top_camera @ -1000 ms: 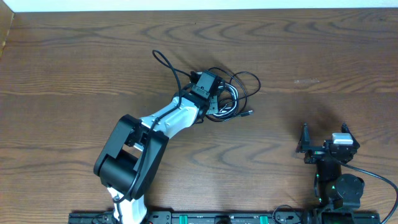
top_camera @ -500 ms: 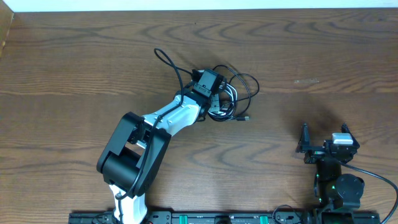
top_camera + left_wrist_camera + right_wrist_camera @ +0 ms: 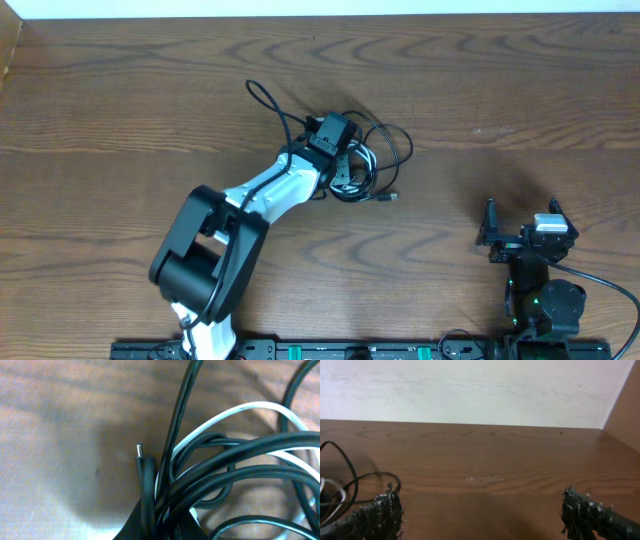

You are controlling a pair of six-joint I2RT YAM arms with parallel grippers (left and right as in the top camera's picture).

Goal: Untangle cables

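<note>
- The tabletop [image 3: 520,80] is big and brown, and my tangle of cables [image 3: 385,150] lies on it.
- The tangle is one messy bunch, mostly black, with loops going over and under each other.
- My right pincer [image 3: 522,218] sits well apart from the tangle, off to its right and closer to my base. Its two fingers are spread wide and hold nothing.
- My left pincer [image 3: 342,150] is right on top of the tangle, down in the middle of it. I cannot tell if it is spread or pinching, because the cables hide its tips.
- One long black loop [image 3: 262,100] sticks out of the tangle on its far right side. I think that piece would be easy to pull free.
- One white cable [image 3: 235,412] runs through the tangle, under some black ones.
- A little plug [image 3: 139,452] pokes out beside the tangle. To do this well, I should pinch just one cable, lift slowly, and stop if the whole bunch comes along.
</note>
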